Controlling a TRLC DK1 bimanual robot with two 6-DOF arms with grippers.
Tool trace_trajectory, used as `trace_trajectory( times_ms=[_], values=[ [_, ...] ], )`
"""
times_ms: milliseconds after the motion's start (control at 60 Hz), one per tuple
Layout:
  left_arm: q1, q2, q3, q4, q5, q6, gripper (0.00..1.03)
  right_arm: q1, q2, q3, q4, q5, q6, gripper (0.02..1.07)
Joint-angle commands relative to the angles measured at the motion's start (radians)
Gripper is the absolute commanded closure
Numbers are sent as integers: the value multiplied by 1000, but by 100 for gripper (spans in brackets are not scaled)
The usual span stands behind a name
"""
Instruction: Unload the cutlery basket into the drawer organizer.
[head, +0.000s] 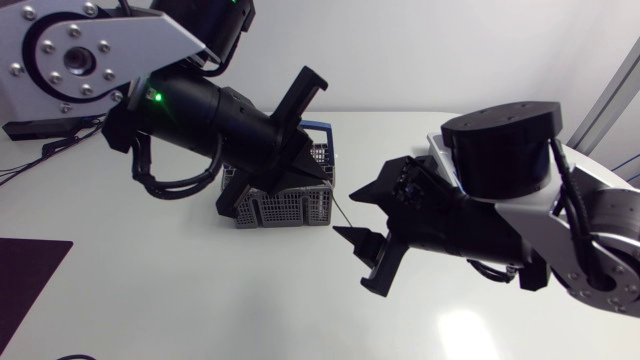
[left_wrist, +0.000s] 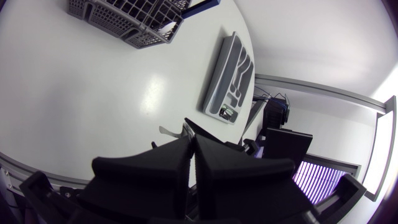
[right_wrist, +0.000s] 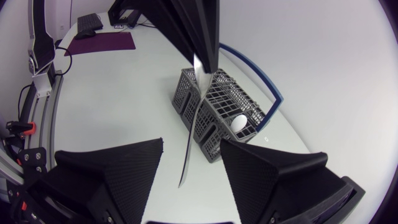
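My left gripper (head: 312, 172) is shut on a silver piece of cutlery and holds it above the table, in front of the grey wire cutlery basket (head: 285, 208). The piece (right_wrist: 191, 124) hangs handle-down from the left gripper's fingers (right_wrist: 199, 31). Its tip sits between the spread fingers of my right gripper (right_wrist: 189, 180), which is open and touches neither side of it. The basket (right_wrist: 217, 109) stands behind the piece with a white item (right_wrist: 239, 121) inside. In the left wrist view the grey drawer organizer (left_wrist: 230, 78) lies to the right of the basket (left_wrist: 127, 18), near the table's edge.
A dark purple mat (head: 28, 275) lies at the table's left front corner. A blue-rimmed handle (right_wrist: 258, 78) arcs over the basket. Some cutlery lies in the organizer's end compartment (left_wrist: 227, 113).
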Motion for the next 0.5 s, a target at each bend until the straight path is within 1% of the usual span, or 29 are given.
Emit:
trace_trajectory(
  times_ms=[0, 67, 167, 200, 283, 417, 483],
  values=[
    [-7, 15, 17, 5, 20, -41, 99, 8, 25, 42, 19, 1, 22, 54],
    [-5, 14, 16, 5, 22, -43, 99, 11, 37, 53, 23, 2, 22, 57],
    [-4, 12, 14, 5, 23, -43, 99, 11, 45, 59, 28, 4, 22, 58],
    [-4, 11, 11, 5, 23, -43, 99, 11, 46, 61, 30, 4, 22, 62],
    [-4, 8, 11, 5, 25, -43, 99, 11, 49, 64, 30, 4, 22, 67],
    [-2, 8, 10, 5, 30, -44, 99, 11, 51, 65, 28, 4, 22, 80],
    [-1, 6, 7, 5, 31, -44, 99, 11, 51, 64, 27, 4, 22, 85]
  ],
)
